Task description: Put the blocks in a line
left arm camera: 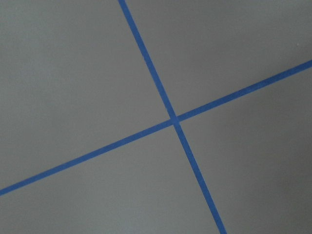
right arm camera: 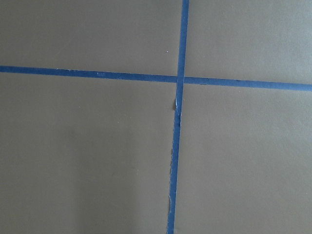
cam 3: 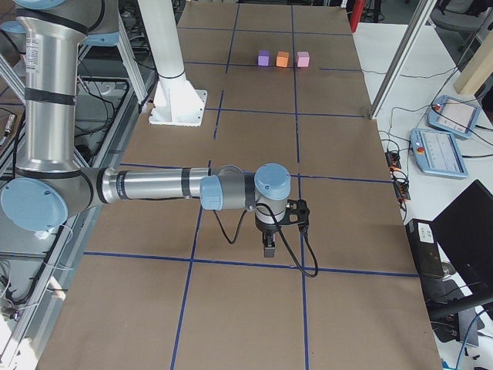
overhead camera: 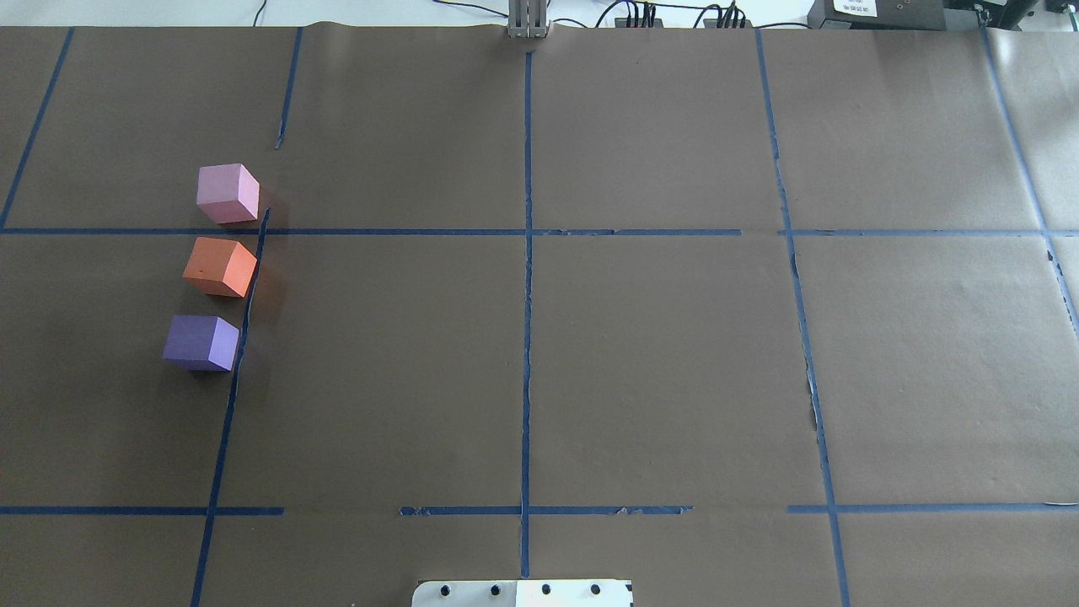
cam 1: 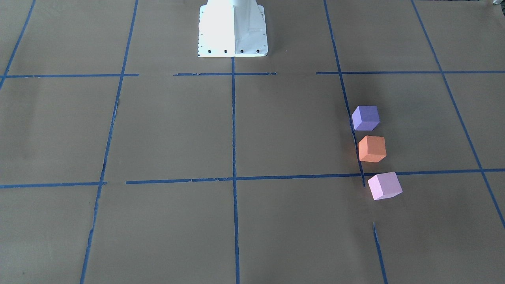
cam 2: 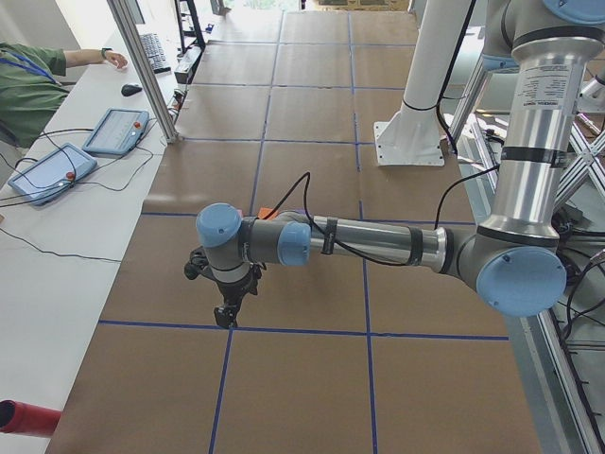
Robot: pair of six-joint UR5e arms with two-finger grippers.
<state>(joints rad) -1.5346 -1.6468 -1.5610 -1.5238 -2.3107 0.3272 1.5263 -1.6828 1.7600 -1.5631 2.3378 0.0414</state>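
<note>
Three foam cubes stand in a line on the brown paper, close together but apart. In the overhead view the pink block [overhead camera: 226, 194] is farthest, the orange block [overhead camera: 219, 266] is in the middle, and the purple block [overhead camera: 201, 342] is nearest the robot. The front-facing view shows the same: purple [cam 1: 365, 118], orange [cam 1: 372, 149], pink [cam 1: 384, 185]. My left gripper [cam 2: 225, 317] shows only in the exterior left view, pointing down, away from the blocks. My right gripper [cam 3: 268, 248] shows only in the exterior right view, far from the blocks [cam 3: 283, 58]. I cannot tell whether either is open or shut.
The white robot base [cam 1: 232, 27] stands at the table's near-middle edge. Blue tape lines [overhead camera: 527, 253] grid the paper. Both wrist views show only tape crossings. Teach pendants [cam 3: 447, 150] and a person [cam 2: 28, 85] are at the operators' side, with an aluminium post [cam 2: 142, 66].
</note>
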